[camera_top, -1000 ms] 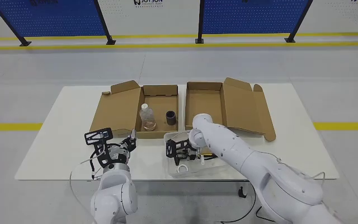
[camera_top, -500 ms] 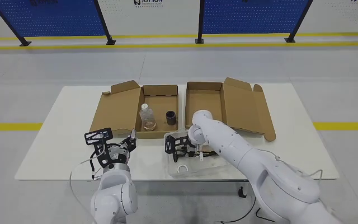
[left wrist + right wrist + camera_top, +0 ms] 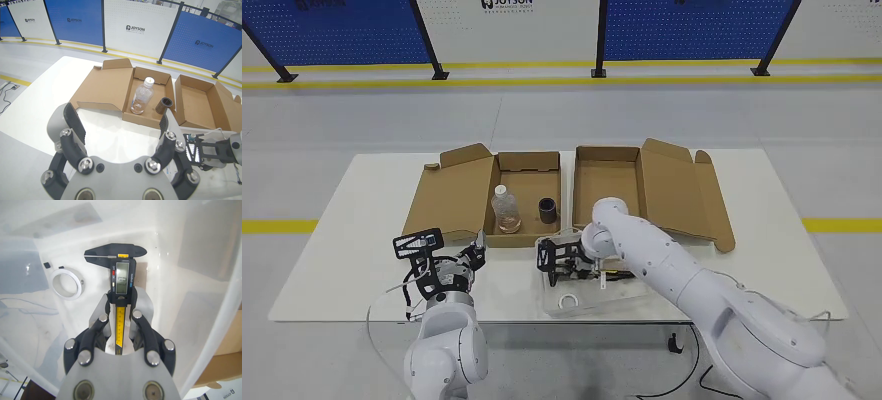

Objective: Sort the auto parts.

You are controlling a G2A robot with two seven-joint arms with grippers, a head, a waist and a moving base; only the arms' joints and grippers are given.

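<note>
Clear plastic bin [image 3: 170,237], desk's front edge: silver metal ring [image 3: 80,292], black digital caliper [image 3: 121,279] clamped by right gripper [image 3: 121,298]. Brown cardboard box [image 3: 149,116]: clear plastic bottle [image 3: 142,96], dark cylinder [image 3: 163,105]. Left gripper [image 3: 117,109] wide.

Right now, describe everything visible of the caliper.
The caliper is digital: black plastic-looking body, grey display with faint digits, yellow scale along its beam. Its measuring jaws look closed. The right gripper is shut on the slider's sides, the beam running back through its grip. It is inside the clear bin, apart from a metal ring; whether it touches the floor is unclear.
</note>
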